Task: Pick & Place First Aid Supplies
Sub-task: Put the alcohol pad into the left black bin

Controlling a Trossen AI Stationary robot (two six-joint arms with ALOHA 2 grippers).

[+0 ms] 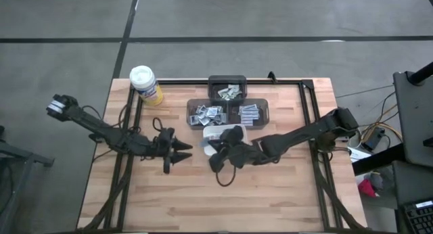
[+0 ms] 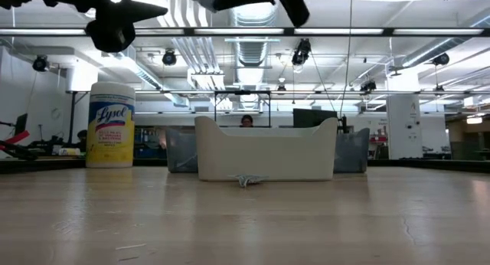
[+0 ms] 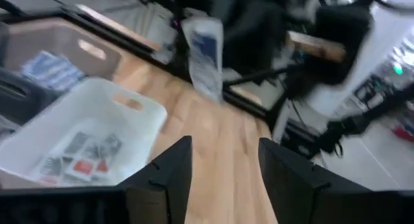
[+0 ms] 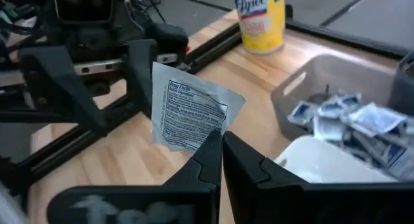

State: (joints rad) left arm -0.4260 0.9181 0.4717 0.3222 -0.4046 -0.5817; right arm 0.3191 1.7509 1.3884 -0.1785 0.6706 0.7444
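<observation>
Right claw (image 4: 218,141), nearest the right wrist camera: fingers clenched on one corner of a first aid packet (image 4: 191,114). Packet: small, flat, white, rectangular, blue printed text on its face, slightly creased, held upright in the air above the tabletop (image 4: 116,153).

Left claw (image 3: 223,162), left wrist view: fingers parted, nothing between them. Same view shows the held packet (image 3: 204,52) from its other side, white with a blue patch, hanging ahead of the claw; blurred.

White dish (image 3: 97,130), left wrist view: several small packets (image 3: 81,156) lie inside, white and grey with reddish print. Right wrist view shows a grey bin (image 4: 336,88) beside the dish, holding a heap of bluish-white packets (image 4: 352,123).

High view: both claws meet near the tabletop's middle, left claw (image 1: 177,153) just beside right claw (image 1: 218,151), in front of the dish (image 1: 211,133). Three dark bins behind the dish; their packet contents too small to read.

Low view alone: one small packet (image 2: 249,179) lying on the tabletop just before the dish (image 2: 266,152). Yellow canister (image 2: 111,125) stands at the far left corner.
</observation>
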